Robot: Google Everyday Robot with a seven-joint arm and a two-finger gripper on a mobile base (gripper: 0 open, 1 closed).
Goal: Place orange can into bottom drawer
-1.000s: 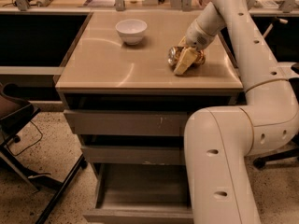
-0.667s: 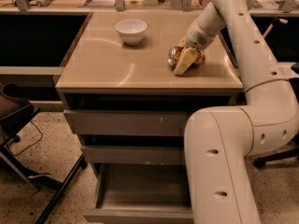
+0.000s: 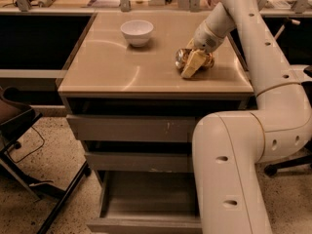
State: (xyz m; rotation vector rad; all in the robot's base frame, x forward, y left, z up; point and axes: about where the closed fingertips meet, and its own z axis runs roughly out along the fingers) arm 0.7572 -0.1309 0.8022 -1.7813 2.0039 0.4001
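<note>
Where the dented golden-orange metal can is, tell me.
Camera view: the orange can lies on the right of the tan cabinet top, at the gripper, right of the white bowl.

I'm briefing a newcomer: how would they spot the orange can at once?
On the beige cabinet top, look right of the white bowl. The orange can lies there at the pincer; it is dented golden metal, unlike the smooth bowl.

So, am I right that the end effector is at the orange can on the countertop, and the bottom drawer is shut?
Not quite: the bottom drawer is pulled open, with its grey floor showing, as the camera view shows. The rest holds: the end effector is at the orange can on the countertop.
</note>
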